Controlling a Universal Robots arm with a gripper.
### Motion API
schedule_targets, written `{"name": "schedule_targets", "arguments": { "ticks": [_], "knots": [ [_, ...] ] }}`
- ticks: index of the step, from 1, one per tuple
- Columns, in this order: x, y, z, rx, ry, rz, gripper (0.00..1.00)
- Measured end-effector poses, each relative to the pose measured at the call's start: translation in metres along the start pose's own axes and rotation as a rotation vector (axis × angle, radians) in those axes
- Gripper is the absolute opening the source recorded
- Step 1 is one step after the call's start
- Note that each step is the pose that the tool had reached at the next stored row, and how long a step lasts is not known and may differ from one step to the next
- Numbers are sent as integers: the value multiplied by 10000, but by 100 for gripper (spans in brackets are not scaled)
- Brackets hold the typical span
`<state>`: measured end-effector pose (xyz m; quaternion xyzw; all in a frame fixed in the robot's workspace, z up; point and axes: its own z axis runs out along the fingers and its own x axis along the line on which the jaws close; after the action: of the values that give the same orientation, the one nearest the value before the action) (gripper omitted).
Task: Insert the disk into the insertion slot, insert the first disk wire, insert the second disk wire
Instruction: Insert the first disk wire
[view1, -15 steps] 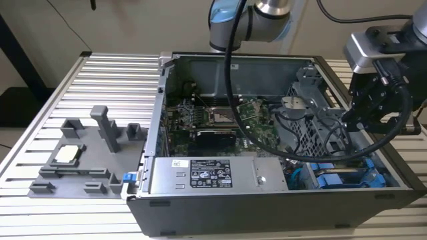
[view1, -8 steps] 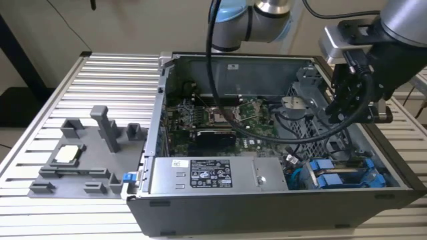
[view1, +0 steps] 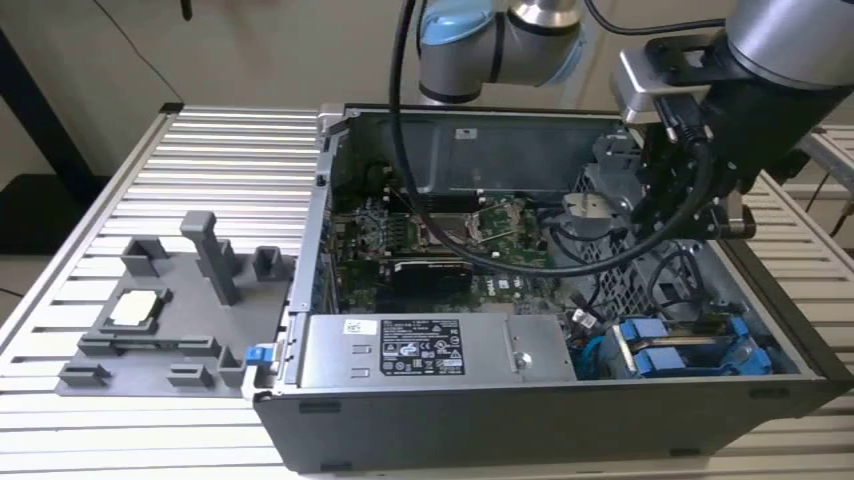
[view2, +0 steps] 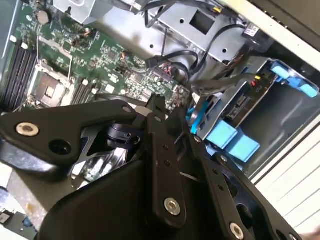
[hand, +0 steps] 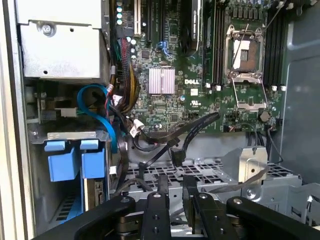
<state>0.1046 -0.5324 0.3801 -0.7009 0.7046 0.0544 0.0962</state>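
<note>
First wrist view: my pincer (hand: 176, 181), open or closed I cannot tell, faces loose cables (hand: 200, 125) just ahead; disk (hand: 64, 162) seated nearby. I'd push them in square.

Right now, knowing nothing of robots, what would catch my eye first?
A large open grey metal computer case sits on a slatted silver table, its green circuit board exposed. The silver robot arm reaches in at the exterior view's right, its black gripper over the case's interior. Bright blue plastic carrier tabs stand out low on that same side.
</note>
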Motion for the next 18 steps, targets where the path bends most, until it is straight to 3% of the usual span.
{"name": "schedule_targets", "arguments": {
  "ticks": [7, 18],
  "knots": [
    [-10, 91, -2, -85, 86, -397, 27],
    [-14, 237, 30, -103, 141, -483, 27]
  ]
}}
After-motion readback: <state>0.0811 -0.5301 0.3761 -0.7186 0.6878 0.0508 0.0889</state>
